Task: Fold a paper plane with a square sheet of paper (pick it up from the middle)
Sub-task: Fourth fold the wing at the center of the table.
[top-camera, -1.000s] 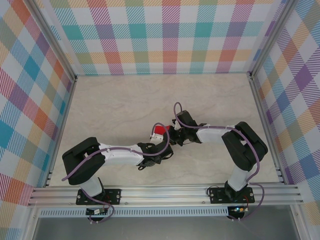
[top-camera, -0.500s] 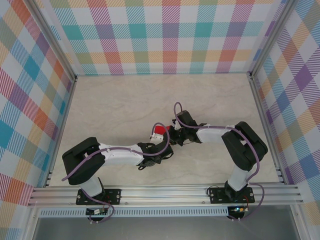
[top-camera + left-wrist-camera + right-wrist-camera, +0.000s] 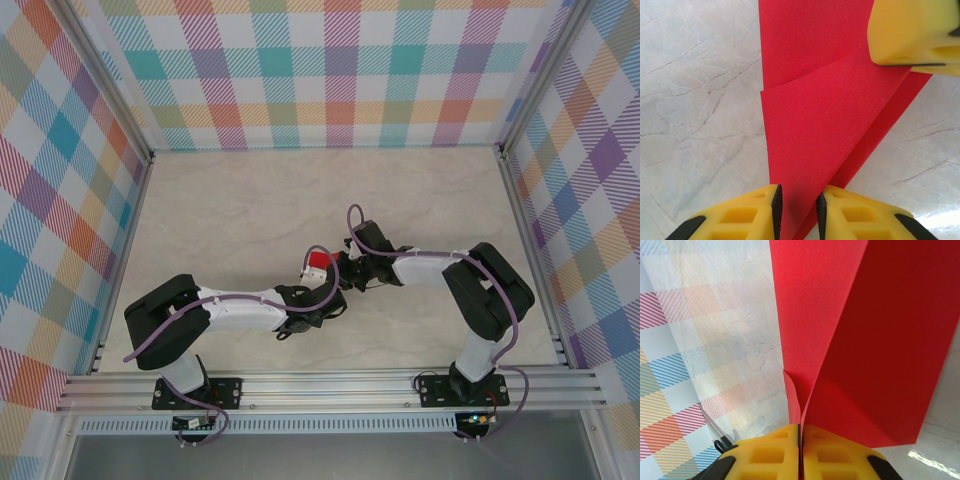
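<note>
In the middle of the frame from above, inside a booth of pastel plaid walls (image 3: 340, 80), a pale marbled counter (image 3: 230, 220) carries two white arms that reach in from the near rail. The left arm (image 3: 240, 310) and the right arm (image 3: 430, 268) meet nose to nose just right of centre. As far as holding things goes, the booth is the only enclosure, and what stands in it is the two arms and the paper.

Between their tips is the thin, bright red square sheet of paper (image 3: 815, 125). It is no longer flat: one corner lies folded over as a slanted flap, and its layers splay apart near the pinch.

The right claw (image 3: 800, 435) is clamped tight, yellow fingers pressed together on a folded edge of the sheet. The left claw (image 3: 799, 210) stands only a little apart. The paper's lower point runs through the narrow gap, and the pads do not look to be pinching it.

To my eye this is mid-fold, early on, with a flap made and no dart shape yet. The next move seems to call for the left claw either to close firmly on that point or to draw clear. Meanwhile the right one must hold steady so the crease does not slip.
</note>
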You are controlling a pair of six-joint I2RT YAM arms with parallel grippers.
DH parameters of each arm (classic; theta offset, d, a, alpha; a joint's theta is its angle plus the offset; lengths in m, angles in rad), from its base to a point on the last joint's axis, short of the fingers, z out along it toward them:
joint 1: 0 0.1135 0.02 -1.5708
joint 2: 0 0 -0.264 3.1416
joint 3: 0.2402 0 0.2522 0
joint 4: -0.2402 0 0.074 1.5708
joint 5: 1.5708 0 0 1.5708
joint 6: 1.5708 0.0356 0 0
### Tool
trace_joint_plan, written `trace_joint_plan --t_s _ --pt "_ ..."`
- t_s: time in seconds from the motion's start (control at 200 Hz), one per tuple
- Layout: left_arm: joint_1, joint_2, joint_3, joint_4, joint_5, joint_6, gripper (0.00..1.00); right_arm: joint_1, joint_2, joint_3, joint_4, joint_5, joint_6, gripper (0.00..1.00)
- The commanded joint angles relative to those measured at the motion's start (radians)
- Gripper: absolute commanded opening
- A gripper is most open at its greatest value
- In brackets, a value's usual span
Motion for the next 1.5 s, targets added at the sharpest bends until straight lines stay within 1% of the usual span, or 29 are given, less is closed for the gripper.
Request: trace_joint_plan --t_s 0.0,0.13,0.34,0.47,0.6,0.8,0.905,1.075,1.135,1.24,1.265,1.33,1.4,1.495 --pt "-0.012 -0.026 0.023 -0.009 -0.026 0.001 0.25 -0.004 0.019 0.020 -0.014 -0.016 -0.022 0.08" --pt "-0.012 -0.014 0.024 -0.017 -0.029 -0.004 0.24 -0.004 0.020 0.021 -0.014 -0.015 -0.024 0.08" --pt "-0.012 -0.042 0.012 0.006 -0.016 0.002 0.28 -0.004 0.018 0.018 -0.015 -0.014 -0.024 0.08" --pt "-0.012 -0.047 0.009 0.013 -0.016 0.004 0.28 -0.004 0.018 0.017 -0.016 -0.011 -0.023 0.08" --pt "-0.012 -0.027 0.015 0.002 -0.018 0.004 0.23 -0.004 0.017 0.017 -0.015 -0.009 -0.024 0.08" --pt "-0.012 -0.012 0.015 -0.011 -0.019 -0.005 0.18 -0.004 0.015 0.018 -0.022 -0.007 -0.026 0.08" --pt "-0.012 -0.015 0.014 -0.009 -0.020 -0.006 0.11 -0.004 0.016 0.018 -0.021 -0.008 -0.026 0.08" --pt "-0.007 -0.019 0.002 0.004 -0.006 -0.014 0.05 -0.004 0.010 0.020 -0.022 -0.008 -0.030 0.09" --pt "0.000 -0.032 -0.013 0.020 0.005 -0.020 0.00 -0.005 0.004 0.024 -0.031 -0.006 -0.036 0.11" --pt "0.026 -0.076 -0.050 0.054 0.051 -0.015 0.00 -0.007 -0.015 0.037 -0.065 0.003 -0.060 0.13" --pt "0.031 -0.088 -0.062 0.097 0.066 -0.008 0.00 -0.007 -0.022 0.041 -0.079 0.010 -0.068 0.14" --pt "0.048 -0.126 -0.090 0.145 0.123 0.010 0.00 -0.013 -0.043 0.044 -0.110 0.026 -0.087 0.21" --pt "0.071 -0.164 -0.123 0.195 0.189 0.026 0.00 -0.024 -0.076 0.040 -0.133 0.031 -0.106 0.25" --pt "0.120 -0.216 -0.172 0.272 0.308 0.035 0.00 -0.035 -0.139 0.028 -0.169 0.057 -0.135 0.34"
